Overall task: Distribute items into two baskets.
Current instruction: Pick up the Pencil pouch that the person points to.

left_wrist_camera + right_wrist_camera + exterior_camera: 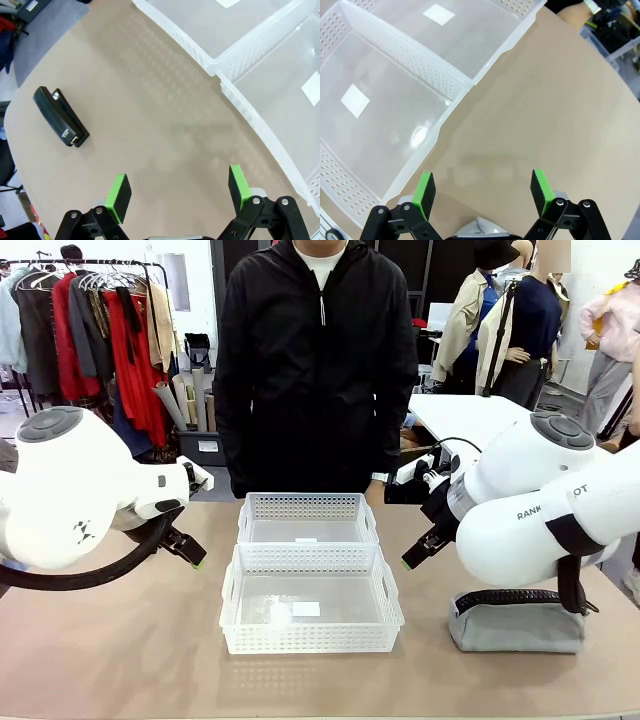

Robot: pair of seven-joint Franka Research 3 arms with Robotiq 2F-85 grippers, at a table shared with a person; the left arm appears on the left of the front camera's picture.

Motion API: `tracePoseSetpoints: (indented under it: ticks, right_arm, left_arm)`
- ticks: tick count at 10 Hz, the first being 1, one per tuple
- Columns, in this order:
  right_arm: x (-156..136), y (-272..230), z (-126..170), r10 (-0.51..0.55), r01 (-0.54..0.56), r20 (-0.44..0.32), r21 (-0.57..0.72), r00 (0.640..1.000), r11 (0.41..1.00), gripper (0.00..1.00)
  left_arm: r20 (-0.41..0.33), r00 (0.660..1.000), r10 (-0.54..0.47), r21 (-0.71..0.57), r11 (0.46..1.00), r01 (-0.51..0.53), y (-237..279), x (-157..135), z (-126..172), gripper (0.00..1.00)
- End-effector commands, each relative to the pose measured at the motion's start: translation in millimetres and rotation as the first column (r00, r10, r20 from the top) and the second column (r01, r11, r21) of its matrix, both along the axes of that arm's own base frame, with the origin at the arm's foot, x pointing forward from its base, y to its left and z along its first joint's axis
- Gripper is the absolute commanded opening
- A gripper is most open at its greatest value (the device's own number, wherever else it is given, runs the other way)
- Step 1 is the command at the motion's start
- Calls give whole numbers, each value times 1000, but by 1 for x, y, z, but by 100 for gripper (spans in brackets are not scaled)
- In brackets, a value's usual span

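The black stapler (pixel 61 117) lies flat ahead and to the left of the left end effector (pixel 178 192), well apart from it; the grey pouch (pixel 515 623) sits on the surface (pixel 120 650) to the outer side of the right end effector (pixel 483 192) (under that arm). The near basket (pixel 312 640) and far basket (pixel 307 507), touching, stand between the two; both end effectors hang released, jaws spread, grasping nothing.

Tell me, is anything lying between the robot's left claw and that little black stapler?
Nothing visible is. In the left wrist view the open left gripper hangs over bare table, and the stapler lies apart from it with nothing lying between them. The baskets sit on the other side.
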State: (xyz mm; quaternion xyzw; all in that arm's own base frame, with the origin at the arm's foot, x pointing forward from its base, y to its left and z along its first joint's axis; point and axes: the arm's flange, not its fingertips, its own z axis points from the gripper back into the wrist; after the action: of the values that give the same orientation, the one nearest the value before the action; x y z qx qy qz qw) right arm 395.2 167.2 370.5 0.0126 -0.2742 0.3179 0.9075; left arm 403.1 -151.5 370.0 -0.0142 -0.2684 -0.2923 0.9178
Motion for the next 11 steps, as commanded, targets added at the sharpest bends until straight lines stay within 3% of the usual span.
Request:
tracePoseSetpoints:
  ticks: [1, 6, 9, 11]
  right_arm:
    - [0, 0, 1, 0, 0, 2, 1, 1000, 1000, 100]
    - [4, -5, 9, -24, 24, -2, 9, 1000, 1000, 100]
    - [18, -19, 36, -66, 69, -49, 53, 997, 996, 100]
    - [34, -34, 59, -94, 102, -73, 107, 993, 989, 100]
  left_arm:
    - [0, 1000, 0, 0, 1000, 0, 0, 0, 0, 100]
    - [-9, 1000, 7, -20, 1000, -7, 4, 4, 9, 100]
    - [-90, 996, 23, -111, 993, -33, 34, 27, 37, 100]
    - [-173, 985, -20, -149, 989, -6, 56, 40, 55, 100]
